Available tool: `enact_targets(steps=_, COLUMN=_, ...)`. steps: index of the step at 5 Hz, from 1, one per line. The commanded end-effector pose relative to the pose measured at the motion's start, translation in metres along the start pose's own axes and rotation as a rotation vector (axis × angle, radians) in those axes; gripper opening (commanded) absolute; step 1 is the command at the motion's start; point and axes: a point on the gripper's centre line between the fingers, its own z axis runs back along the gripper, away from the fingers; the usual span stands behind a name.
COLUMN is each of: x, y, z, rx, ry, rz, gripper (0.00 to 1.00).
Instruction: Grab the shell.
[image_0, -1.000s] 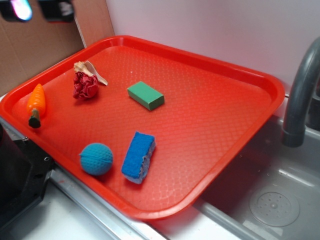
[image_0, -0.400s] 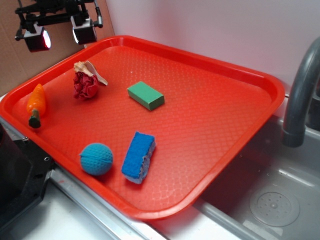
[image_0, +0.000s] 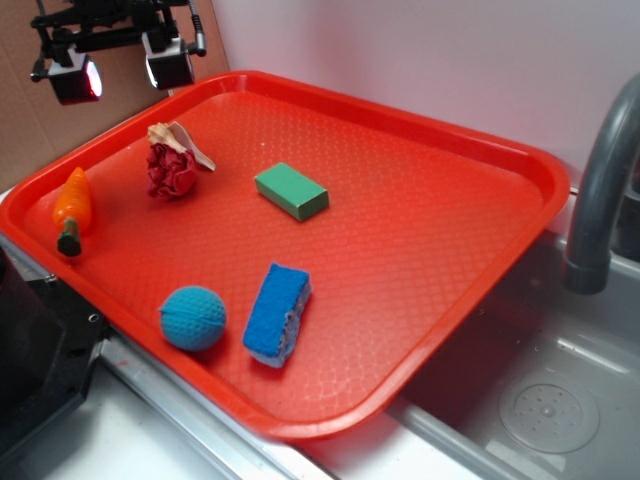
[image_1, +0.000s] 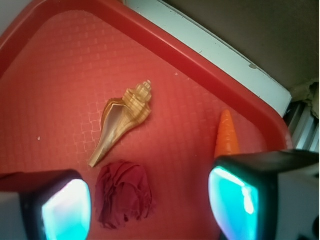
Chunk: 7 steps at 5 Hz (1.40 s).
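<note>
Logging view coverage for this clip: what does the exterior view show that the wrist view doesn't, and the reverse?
Only exterior: green rectangular block, blue knitted ball, blue sponge, grey faucet, and the gripper hovering open above the tray's far-left corner.
Only wrist: the shell's opening and ridged spire.
Both: beige spiral shell, dark red ruffled lump, orange toy carrot, red plastic tray.

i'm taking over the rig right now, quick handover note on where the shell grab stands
Tool: open, empty, hanging above the far left corner of the red tray.
Shell: lying flat on the tray, its narrow end right beside the dark red ruffled lump; contact unclear. Carrot sits apart near the rim.
Done: tool is roughly over the shell.
Left: descend, close on the shell without catching the lump, lift.
</note>
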Motion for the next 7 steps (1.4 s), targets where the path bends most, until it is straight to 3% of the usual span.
enact_targets(steps=1, x=0.018, y=0.003, z=-0.01, rx=-0.077, ry=-0.051, rz=0.113, gripper=1.0)
enact_targets(steps=2, x=0.013, y=-0.001, z=-0.03, rx=-0.075, ry=-0.071, rz=0.151, gripper=1.0)
enact_targets(steps=3, x=0.018, y=-0.005, z=-0.057, rx=-0.074, ry=-0.049, rz=0.147, gripper=1.0)
enact_targets(steps=7, x=0.038, y=-0.019, z=-0.098, rx=-0.005, ry=-0.036, rz=0.123, gripper=1.0)
